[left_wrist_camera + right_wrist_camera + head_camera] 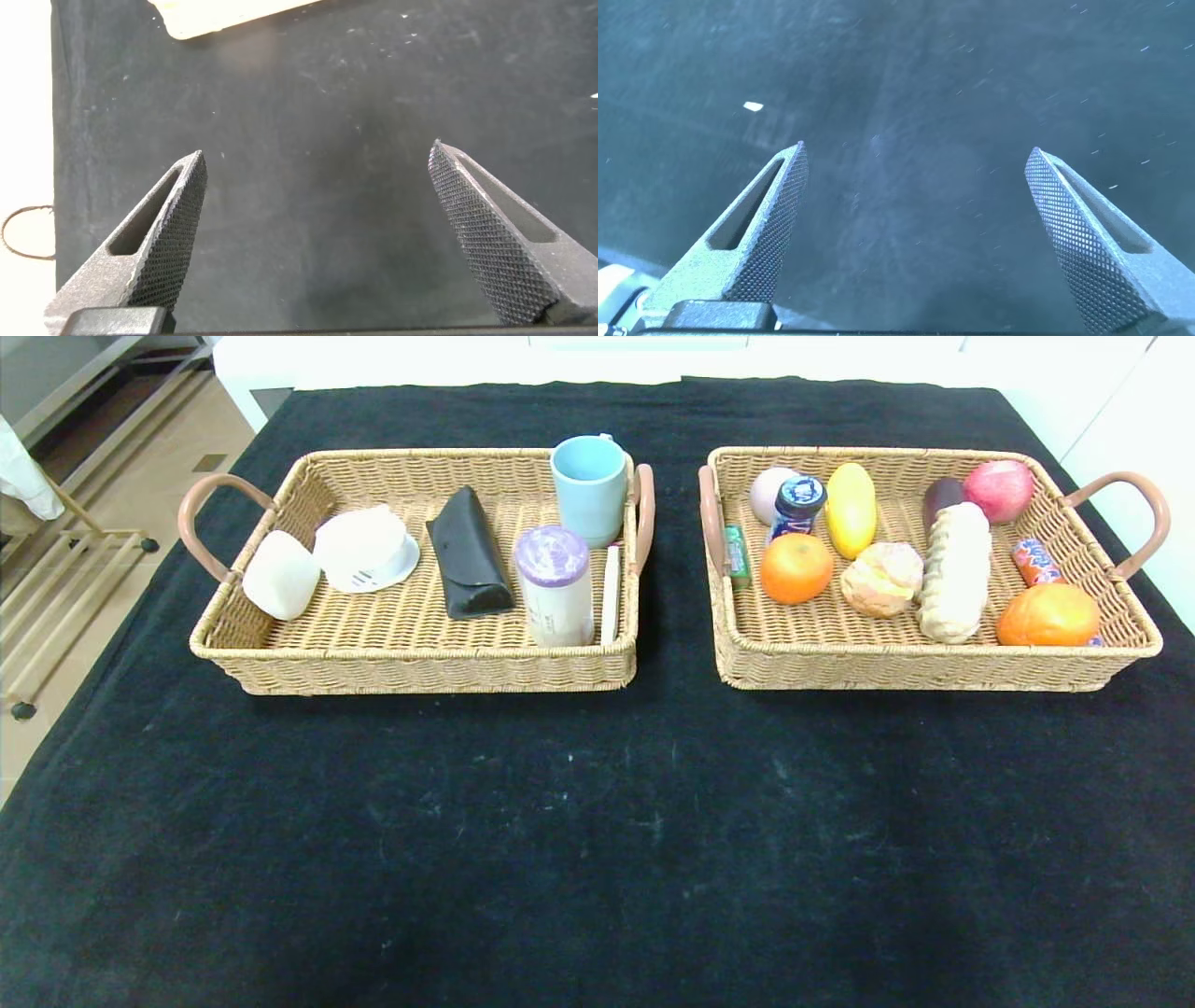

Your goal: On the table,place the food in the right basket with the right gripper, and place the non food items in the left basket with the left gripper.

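The left wicker basket [411, 663] holds a white block [280, 575], a white round device [364, 549], a black case [469, 565], a purple-lidded canister [555, 583] and a blue cup [589, 487]. The right wicker basket [934, 665] holds two oranges [795, 567], a lemon [851, 509], an apple [998, 490], bread rolls [955, 571], a small bottle [796, 504] and snack packets [1034, 562]. Neither arm shows in the head view. My left gripper [318, 163] is open and empty over black cloth. My right gripper [915, 163] is open and empty over black cloth.
A black cloth [597, 821] covers the table, with nothing lying on it in front of the baskets. A pale edge of the left basket [234, 14] shows far off in the left wrist view. Floor and a metal rack [56, 569] lie beyond the table's left edge.
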Tool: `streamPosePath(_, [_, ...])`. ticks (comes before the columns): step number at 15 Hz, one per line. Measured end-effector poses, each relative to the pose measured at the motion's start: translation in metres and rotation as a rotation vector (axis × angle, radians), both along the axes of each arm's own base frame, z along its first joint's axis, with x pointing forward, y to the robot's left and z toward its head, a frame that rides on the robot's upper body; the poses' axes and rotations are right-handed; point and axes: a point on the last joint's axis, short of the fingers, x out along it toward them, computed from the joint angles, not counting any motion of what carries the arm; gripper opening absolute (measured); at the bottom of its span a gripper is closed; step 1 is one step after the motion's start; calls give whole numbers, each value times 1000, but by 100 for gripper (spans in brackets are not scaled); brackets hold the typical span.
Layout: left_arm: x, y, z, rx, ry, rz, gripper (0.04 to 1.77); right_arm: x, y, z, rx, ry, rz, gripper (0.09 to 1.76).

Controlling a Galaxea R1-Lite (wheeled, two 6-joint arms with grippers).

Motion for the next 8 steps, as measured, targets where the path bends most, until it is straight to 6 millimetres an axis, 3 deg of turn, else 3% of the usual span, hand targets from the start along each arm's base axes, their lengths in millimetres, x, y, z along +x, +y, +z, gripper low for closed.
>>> streamPosePath(5, [-6, 1, -40, -28, -6, 12, 172, -8, 3, -30, 1, -141, 40, 170])
streamPosePath(8, [6, 1, -52, -39, -20, 23, 172, 9, 2, -45, -20, -287, -39, 170])
